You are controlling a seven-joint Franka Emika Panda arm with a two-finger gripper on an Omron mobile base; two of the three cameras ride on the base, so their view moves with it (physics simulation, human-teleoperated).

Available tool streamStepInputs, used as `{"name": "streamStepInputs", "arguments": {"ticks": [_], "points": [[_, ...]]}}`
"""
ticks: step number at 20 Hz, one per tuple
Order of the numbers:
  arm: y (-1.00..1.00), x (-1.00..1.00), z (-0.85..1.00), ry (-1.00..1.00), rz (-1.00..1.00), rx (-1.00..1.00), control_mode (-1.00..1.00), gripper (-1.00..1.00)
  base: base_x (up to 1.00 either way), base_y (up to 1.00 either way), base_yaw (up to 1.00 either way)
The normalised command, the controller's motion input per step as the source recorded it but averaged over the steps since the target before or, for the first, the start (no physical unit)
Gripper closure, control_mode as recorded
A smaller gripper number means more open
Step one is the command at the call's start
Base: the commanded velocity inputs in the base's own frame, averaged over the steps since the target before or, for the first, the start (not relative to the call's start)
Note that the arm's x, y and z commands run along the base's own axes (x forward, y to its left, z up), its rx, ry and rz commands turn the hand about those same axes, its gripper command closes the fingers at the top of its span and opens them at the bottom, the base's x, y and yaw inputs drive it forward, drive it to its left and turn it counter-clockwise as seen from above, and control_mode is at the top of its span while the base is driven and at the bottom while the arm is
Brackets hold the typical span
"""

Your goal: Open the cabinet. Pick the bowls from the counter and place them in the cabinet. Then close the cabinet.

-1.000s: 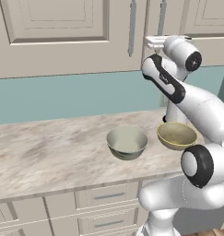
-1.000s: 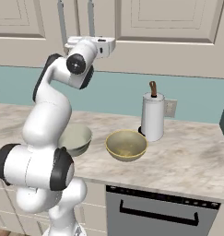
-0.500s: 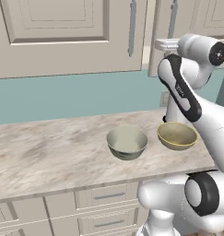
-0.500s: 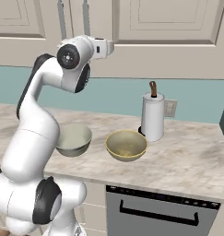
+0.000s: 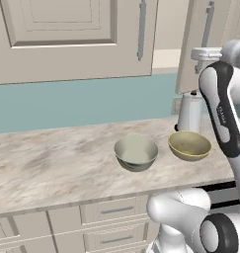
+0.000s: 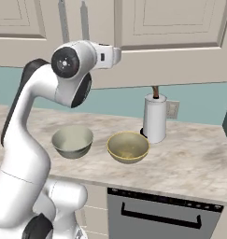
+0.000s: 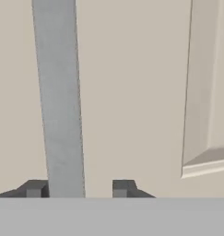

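Observation:
In the hand view my gripper (image 7: 79, 188) is open around the grey bar handle (image 7: 58, 92) of the cabinet door (image 7: 132, 92). The bar rests against the left fingertip (image 7: 35, 188), with a gap to the right one. In the left base view the right cabinet door (image 5: 190, 49) stands swung out, my gripper (image 5: 205, 52) at its handle (image 5: 208, 22). Two bowls sit side by side on the counter (image 5: 52, 163): the greyish-white bowl (image 5: 136, 150) (image 6: 73, 140) and the tan-yellow bowl (image 5: 189, 145) (image 6: 128, 146).
A white paper towel roll (image 5: 189, 111) (image 6: 154, 119) stands upright behind the tan bowl by the wall. The left cabinet door with its handle (image 5: 142, 29) is closed. Drawers (image 5: 111, 210) and a dishwasher front (image 6: 161, 214) lie below the counter edge.
The hand has swung outward with the handle between its fingers, and the right cabinet door has come further open. The bowls have not moved.

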Motion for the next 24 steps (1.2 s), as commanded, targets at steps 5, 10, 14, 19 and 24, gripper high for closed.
{"name": "streamStepInputs", "arguments": {"ticks": [5,10,14,19,24], "points": [[-0.64,-0.66,0.00,-0.04,0.00,0.00,-1.00,-1.00,0.00,0.00,0.00],[-0.19,-0.50,0.02,-0.08,0.01,0.00,-1.00,-1.00,0.00,0.00,0.00],[-0.03,-1.00,0.27,-0.19,0.00,-0.11,-1.00,-1.00,0.00,0.00,0.00],[0.18,-0.86,0.37,-0.07,0.00,-0.32,-1.00,-1.00,0.00,0.00,0.00],[0.75,-0.35,0.01,0.30,-0.06,-0.59,-1.00,-1.00,0.00,0.00,0.00]]}}
